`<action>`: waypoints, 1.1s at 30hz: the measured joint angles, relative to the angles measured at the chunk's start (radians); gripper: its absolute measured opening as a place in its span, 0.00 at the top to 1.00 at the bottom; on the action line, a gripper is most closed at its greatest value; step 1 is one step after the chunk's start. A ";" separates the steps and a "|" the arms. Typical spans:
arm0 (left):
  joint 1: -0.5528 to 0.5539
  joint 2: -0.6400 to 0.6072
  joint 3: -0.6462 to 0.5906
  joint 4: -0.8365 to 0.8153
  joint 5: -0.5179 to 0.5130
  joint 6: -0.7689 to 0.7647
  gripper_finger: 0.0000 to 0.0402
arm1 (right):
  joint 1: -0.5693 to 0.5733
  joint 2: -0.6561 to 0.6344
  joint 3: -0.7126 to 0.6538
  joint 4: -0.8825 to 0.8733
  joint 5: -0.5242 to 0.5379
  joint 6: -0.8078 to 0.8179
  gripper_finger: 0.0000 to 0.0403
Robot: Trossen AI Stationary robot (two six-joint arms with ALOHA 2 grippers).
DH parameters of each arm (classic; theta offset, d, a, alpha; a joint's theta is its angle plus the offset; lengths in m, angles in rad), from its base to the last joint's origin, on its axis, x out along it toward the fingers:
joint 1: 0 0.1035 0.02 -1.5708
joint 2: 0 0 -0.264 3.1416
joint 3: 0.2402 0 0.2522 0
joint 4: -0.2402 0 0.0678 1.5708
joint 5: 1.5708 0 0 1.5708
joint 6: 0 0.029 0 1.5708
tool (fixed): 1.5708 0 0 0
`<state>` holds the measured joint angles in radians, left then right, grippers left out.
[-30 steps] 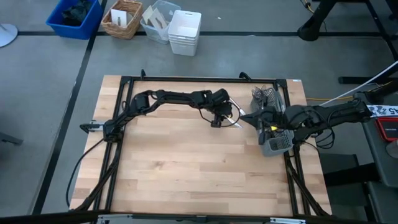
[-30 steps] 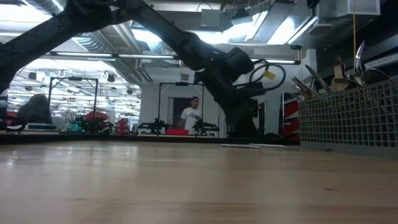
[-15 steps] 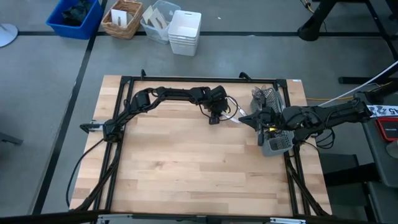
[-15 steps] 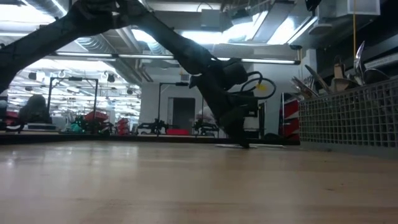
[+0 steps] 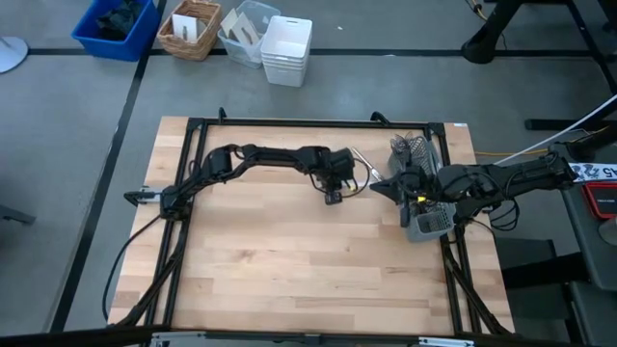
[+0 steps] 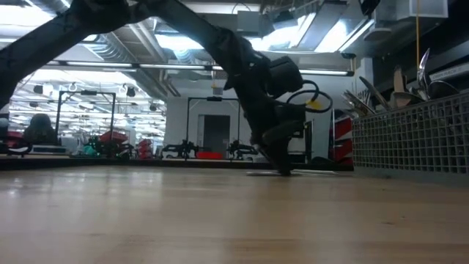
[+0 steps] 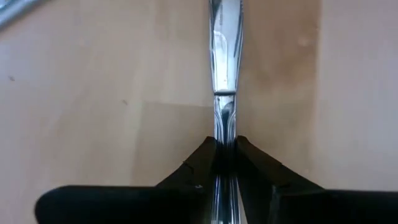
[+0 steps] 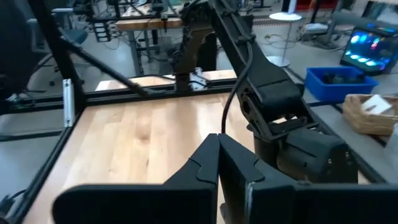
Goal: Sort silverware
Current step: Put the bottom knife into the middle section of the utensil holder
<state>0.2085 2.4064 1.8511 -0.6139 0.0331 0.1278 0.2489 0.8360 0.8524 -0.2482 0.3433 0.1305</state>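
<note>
A shiny table knife (image 7: 224,56) lies flat on the wooden table (image 5: 289,260). My left gripper (image 5: 333,196) stands over its handle, pointing steeply down, fingertips at the table top (image 6: 282,170), shut on the knife. Another piece of silverware (image 5: 362,162) lies just beyond it. More silverware (image 6: 374,92) stands upright in the dark wire-mesh caddy (image 5: 422,207) at the table's right edge. My right gripper (image 8: 217,155) hovers shut and empty above the table beside the caddy, facing the left arm. My left gripper pinches the knife's handle (image 7: 224,134) between its two fingers (image 7: 202,165), one on each long side. The fingers come from above, slanting down, in line with the knife. The knife lies flat on the table, its far part stretching away ahead of the fingers.
A black metal frame (image 5: 193,154) runs round the table. Bare wood fills the near half. On the floor beyond the far edge stand a white bin (image 5: 286,50), a wicker basket (image 5: 188,29) and a blue crate (image 5: 116,27).
My left gripper has sunk to the table top, shifting a little toward the near edge, and has rolled about its own line and tipped more steeply down. The knife has shifted a little. The right arm has kept still.
</note>
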 joint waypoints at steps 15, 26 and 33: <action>-0.167 -0.025 0.001 -0.258 -0.048 -0.158 0.84 | 0.000 0.000 0.000 -0.014 -0.146 0.004 0.97; -0.266 -0.035 -0.002 -0.316 -0.164 -0.287 0.91 | 0.000 0.000 0.000 -0.015 -0.154 0.004 0.97; -0.267 -0.040 -0.003 -0.317 -0.169 -0.310 0.92 | 0.000 0.000 0.000 -0.017 -0.206 0.004 0.97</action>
<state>-0.0581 2.3667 1.8484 -0.9310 -0.1361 -0.1824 0.2489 0.8360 0.8524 -0.2648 0.1374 0.1341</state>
